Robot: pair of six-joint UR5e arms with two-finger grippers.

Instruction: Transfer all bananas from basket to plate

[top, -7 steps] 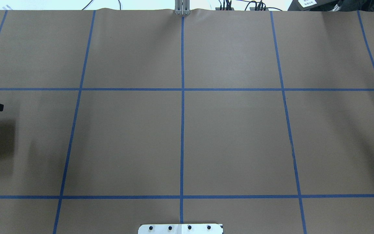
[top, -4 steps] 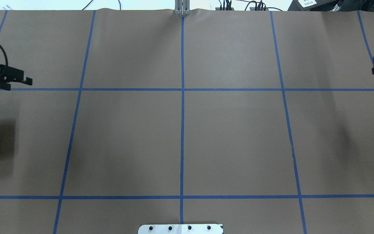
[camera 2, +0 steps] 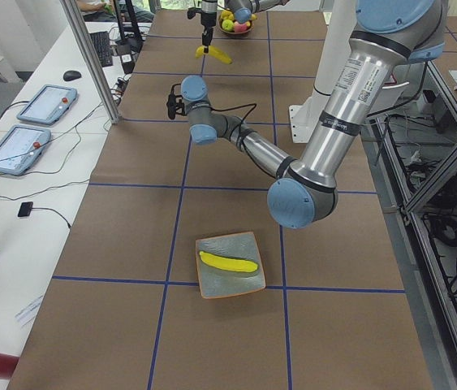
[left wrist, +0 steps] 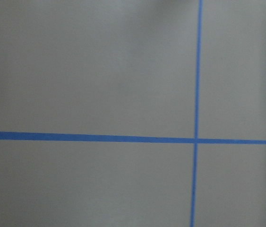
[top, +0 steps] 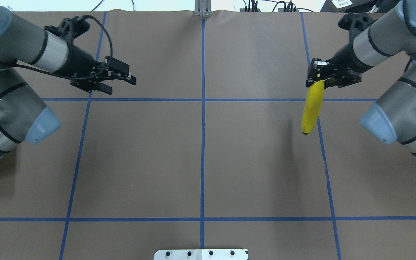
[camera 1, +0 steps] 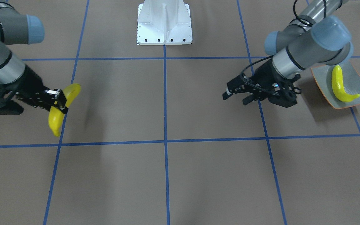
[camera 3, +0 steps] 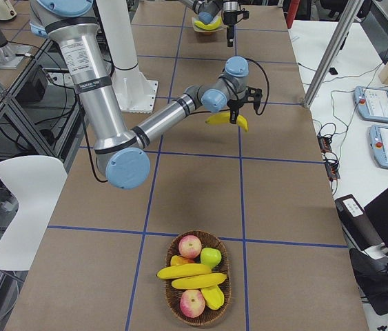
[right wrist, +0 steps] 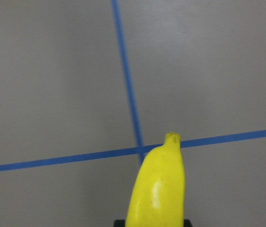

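My right end effector (top: 316,80) grips a banana (top: 311,110) near its middle, which hangs in the air over the tabletop (top: 200,162); my left end effector (top: 121,83) is spread wide and empty, well apart from it. I think a hand-over comes next, so I should go slowly and let go only once the left one has it. The front view shows the plate (camera 1: 358,84) with a second banana (camera 1: 339,86); overhead, my arm hides nearly all of it; both side views show the basket (camera 3: 168,293) with the other bananas (camera 3: 190,276).

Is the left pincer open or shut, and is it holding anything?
Open and empty. The left pincer has its fingers spread apart with nothing between them, as both the overhead and front-facing views show.
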